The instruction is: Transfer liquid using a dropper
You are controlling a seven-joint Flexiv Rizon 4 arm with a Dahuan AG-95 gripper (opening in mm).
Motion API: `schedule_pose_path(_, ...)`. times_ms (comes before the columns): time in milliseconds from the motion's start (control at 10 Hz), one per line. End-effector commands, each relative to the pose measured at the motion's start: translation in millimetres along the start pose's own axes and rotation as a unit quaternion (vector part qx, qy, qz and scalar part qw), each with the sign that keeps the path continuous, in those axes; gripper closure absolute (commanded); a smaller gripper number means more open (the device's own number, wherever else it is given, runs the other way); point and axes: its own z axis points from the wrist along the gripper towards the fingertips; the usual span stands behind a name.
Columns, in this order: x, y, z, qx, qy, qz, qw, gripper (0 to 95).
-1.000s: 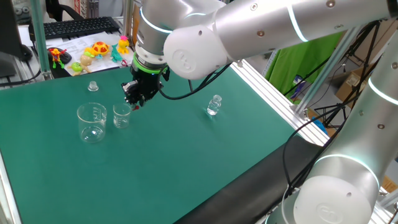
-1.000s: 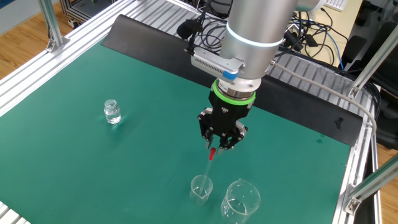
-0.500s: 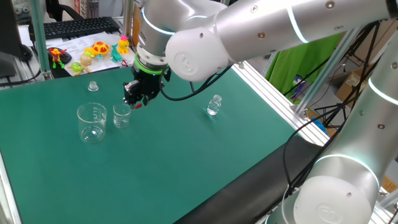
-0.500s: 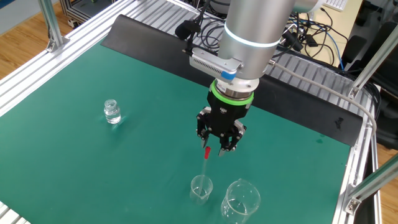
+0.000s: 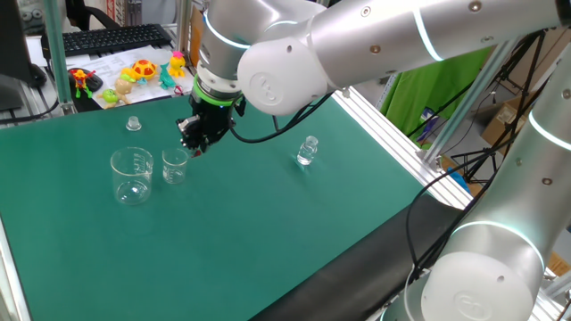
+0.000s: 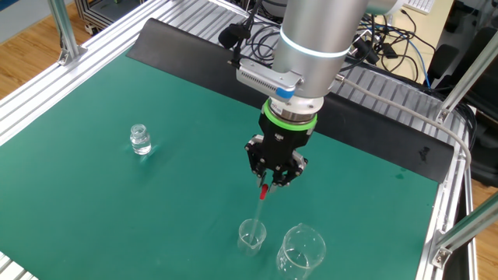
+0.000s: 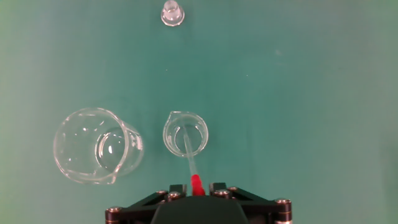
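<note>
End effector (image 6: 268, 184) is closed on the red bulb of the dropper (image 6: 261, 202), held above the green surface (image 6: 156, 202). The tube slants down into the small beaker (image 7: 184, 134), tip inside. Large beaker (image 7: 96, 145) stands just beside; small bottle (image 5: 307, 151) well apart.

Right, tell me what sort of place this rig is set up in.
Most likely a robotics lab bench. The green mat sits inside an aluminium-profile frame, loose cables trail behind it, and a keyboard and small toys lie on the next desk. The gripper works a dropper over glass beakers.
</note>
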Motion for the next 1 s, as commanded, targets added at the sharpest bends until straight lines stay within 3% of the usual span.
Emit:
schedule_pose_path(100,0.4,-0.5,-0.3,0.001,-0.003,0.0,1.0,95.0)
schedule_pose_path(600,0.5,-0.6,-0.3,0.001,-0.003,0.005,1.0,95.0)
schedule_pose_path(700,0.5,-0.6,-0.3,0.001,-0.003,0.008,1.0,57.0)
schedule_pose_path(800,0.5,-0.6,-0.3,0.001,-0.003,0.011,0.9999,57.0)
schedule_pose_path(900,0.5,-0.6,-0.3,0.001,-0.003,0.013,0.9999,38.0)
schedule_pose_path(1000,0.5,-0.6,-0.3,0.002,-0.003,0.014,0.9999,38.0)
